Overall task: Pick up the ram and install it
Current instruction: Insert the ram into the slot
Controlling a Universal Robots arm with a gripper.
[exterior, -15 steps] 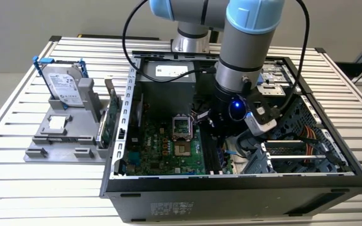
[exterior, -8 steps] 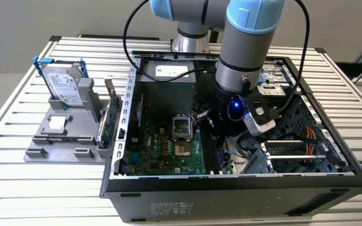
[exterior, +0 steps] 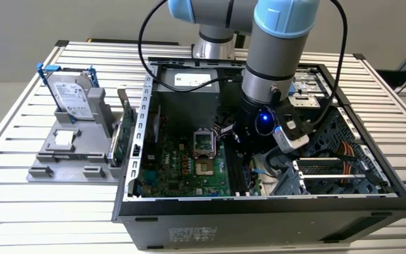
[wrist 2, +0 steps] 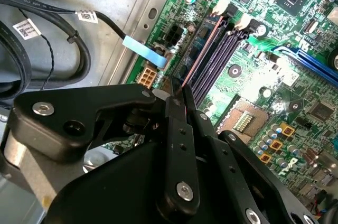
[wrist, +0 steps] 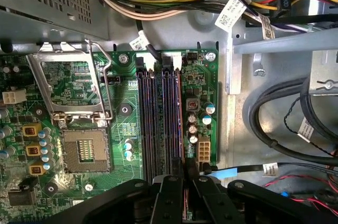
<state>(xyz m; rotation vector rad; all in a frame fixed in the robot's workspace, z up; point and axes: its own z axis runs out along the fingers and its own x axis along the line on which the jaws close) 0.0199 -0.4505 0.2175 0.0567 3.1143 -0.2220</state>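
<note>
- Arm of grey tube with light-blue joints [exterior: 277,47] reaches down into the open black computer case [exterior: 259,211], which lies on the slatted metal table [exterior: 19,196].
- Black two-finger gripper [wrist 2: 178,94] stands over the row of dark memory slots [wrist: 158,123] on the green motherboard [wrist: 200,76], close to the board's edge beside the bare metal case floor.
- Gripper is clenched on the ram [wrist 2: 203,49], a long thin dark-blue stick seen edge-on in both wrist views [wrist: 179,118].
- Ram stands on its long edge, in line with the slot nearest that board edge; whether it is fully seated cannot be told.
- Empty square processor socket [wrist: 84,152] lies on the board beside the slots.
- Silver hard drive in a blue-edged frame [exterior: 72,92] stands upright in a grey holder [exterior: 72,153] on the table, outside the case, at the exterior view's left.
</note>
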